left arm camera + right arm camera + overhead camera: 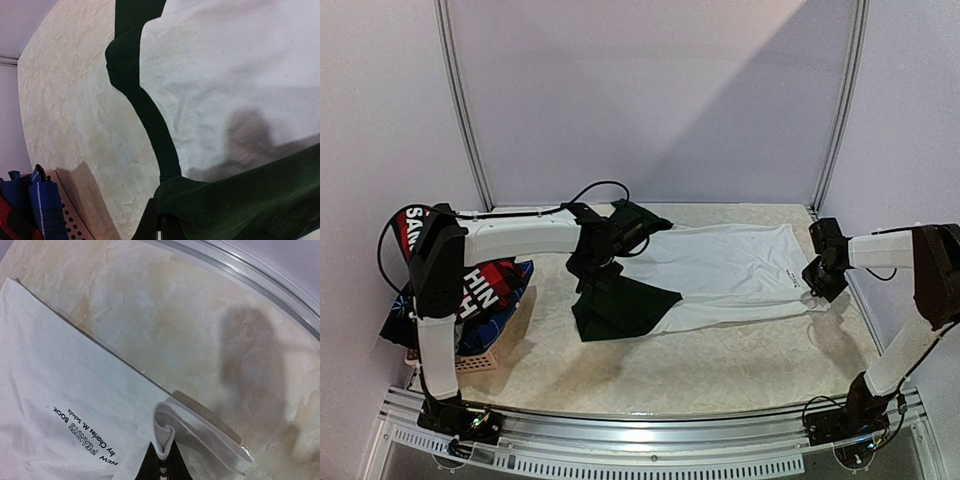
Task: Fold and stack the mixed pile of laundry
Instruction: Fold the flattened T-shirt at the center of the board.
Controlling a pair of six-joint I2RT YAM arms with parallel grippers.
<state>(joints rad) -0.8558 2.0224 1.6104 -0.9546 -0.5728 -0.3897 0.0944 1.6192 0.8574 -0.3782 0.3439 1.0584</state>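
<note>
On the table [720,370], 1 T-shirt [730,265], gripped by left claw [160,227], right claw [162,465]

My two arms match. The left arm [515,240] and right arm [885,250] each have smooth white tube sections joined by bulky black joint housings. Thin black cables [605,183] loop beside the joints. Each arm rises from a black base [460,415] at the near edge of the table [720,370]. The left gripper [159,227] and right gripper [161,467] have slim, dark fingers.
</note>
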